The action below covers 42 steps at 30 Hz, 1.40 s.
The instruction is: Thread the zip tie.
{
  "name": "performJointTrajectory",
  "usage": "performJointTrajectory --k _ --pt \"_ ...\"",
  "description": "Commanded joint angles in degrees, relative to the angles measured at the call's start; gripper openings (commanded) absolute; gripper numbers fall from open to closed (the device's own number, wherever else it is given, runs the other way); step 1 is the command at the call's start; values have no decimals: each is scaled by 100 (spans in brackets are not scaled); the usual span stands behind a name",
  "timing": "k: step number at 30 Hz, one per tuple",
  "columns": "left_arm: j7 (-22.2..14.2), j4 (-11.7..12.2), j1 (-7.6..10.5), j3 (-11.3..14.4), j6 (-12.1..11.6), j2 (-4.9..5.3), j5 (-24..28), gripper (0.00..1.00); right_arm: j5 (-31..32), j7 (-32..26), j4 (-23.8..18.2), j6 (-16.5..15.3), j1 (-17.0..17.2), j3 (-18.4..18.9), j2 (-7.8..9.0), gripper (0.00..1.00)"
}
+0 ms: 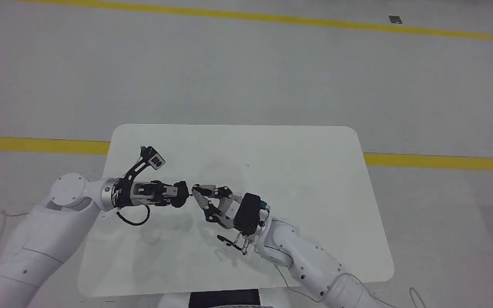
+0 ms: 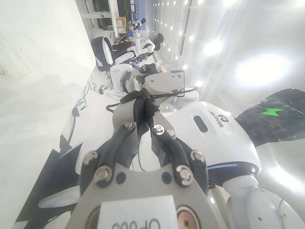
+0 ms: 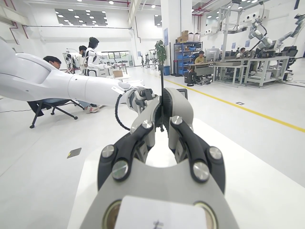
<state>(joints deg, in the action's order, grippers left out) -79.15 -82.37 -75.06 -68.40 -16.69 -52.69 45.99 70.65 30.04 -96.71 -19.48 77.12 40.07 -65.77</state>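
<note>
The zip tie (image 3: 162,82) is a thin black strap. My right gripper (image 3: 162,103) is shut on it, and a free length stands straight out past the fingertips. In the left wrist view the same strap (image 2: 181,92) runs sideways out of the right gripper's grey fingers (image 2: 164,82). My left gripper (image 2: 143,101) is shut on a dark piece of the tie right in front of them. From above, the left gripper (image 1: 183,192) and the right gripper (image 1: 199,191) meet tip to tip above the near left part of the white table (image 1: 308,169).
The left arm comes in over the table's left edge (image 1: 100,200). The right arm comes in over the front edge (image 1: 323,269). The bare tabletop extends to the back and right. A yellow floor line (image 1: 431,161) runs behind the table.
</note>
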Motion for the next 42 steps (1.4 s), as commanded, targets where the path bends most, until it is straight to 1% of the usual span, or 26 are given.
performJointTrajectory --k 1,8,17,28,42 --pt "0 0 0 0 0 0 0 0 -26 55 12 0 -15 -31 4 0" --pt "0 0 0 0 0 0 0 0 -117 360 194 0 -157 -226 33 0" --pt "0 0 0 0 0 0 0 0 -227 570 458 0 -333 -403 58 0" --pt "0 0 0 0 0 0 0 0 -274 908 566 0 -502 -613 101 0" --pt "0 0 0 0 0 0 0 0 -348 1088 613 0 -682 -851 177 0"
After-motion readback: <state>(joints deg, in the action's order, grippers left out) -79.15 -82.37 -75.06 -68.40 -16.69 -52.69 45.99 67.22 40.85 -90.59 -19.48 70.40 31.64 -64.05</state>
